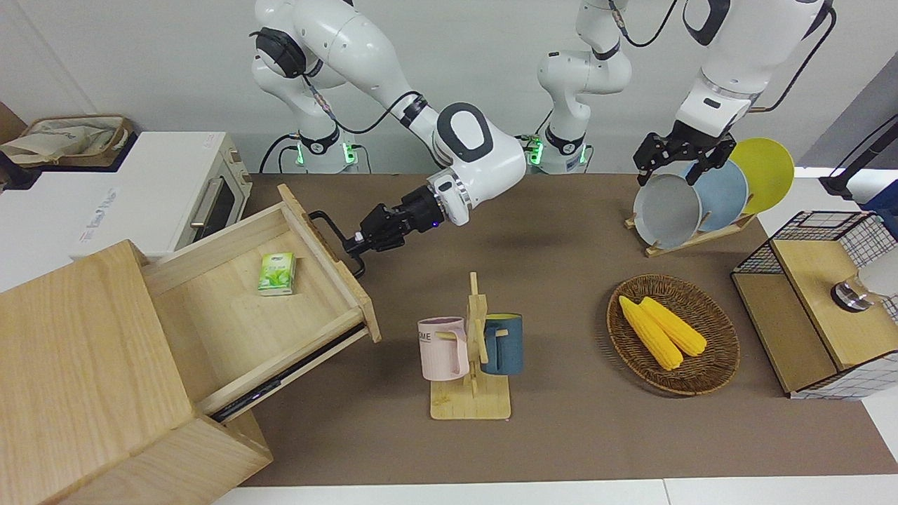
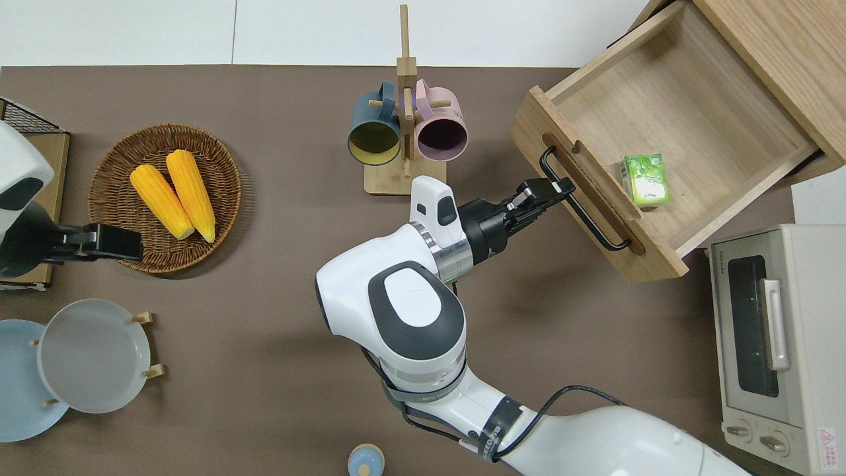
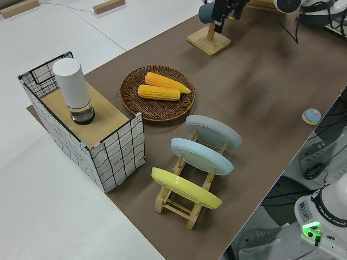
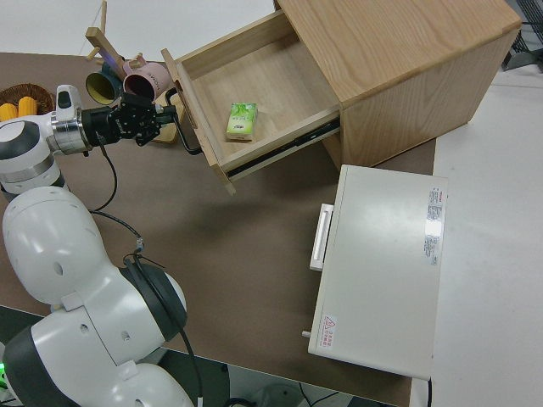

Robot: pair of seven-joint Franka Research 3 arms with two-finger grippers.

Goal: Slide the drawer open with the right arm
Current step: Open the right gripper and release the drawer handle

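The light-wood drawer (image 1: 231, 330) stands pulled far out of the big wooden box (image 1: 77, 365) at the right arm's end of the table. A small green packet (image 2: 644, 178) lies inside it. My right gripper (image 2: 554, 192) is at the black bar handle (image 2: 585, 211) on the drawer's front, shut on the bar near its end farther from the robots. The right side view shows the same grip, with the right gripper (image 4: 157, 119) on the handle (image 4: 188, 136). The left arm is parked, its left gripper (image 1: 679, 167) open.
A white toaster oven (image 1: 203, 189) stands beside the drawer, nearer the robots. A mug rack (image 1: 471, 351) with two mugs stands mid-table close to the drawer's corner. A wicker basket (image 1: 715, 365) with corn, a plate rack (image 1: 701, 196) and a wire-mesh cabinet (image 1: 814, 301) are toward the left arm's end.
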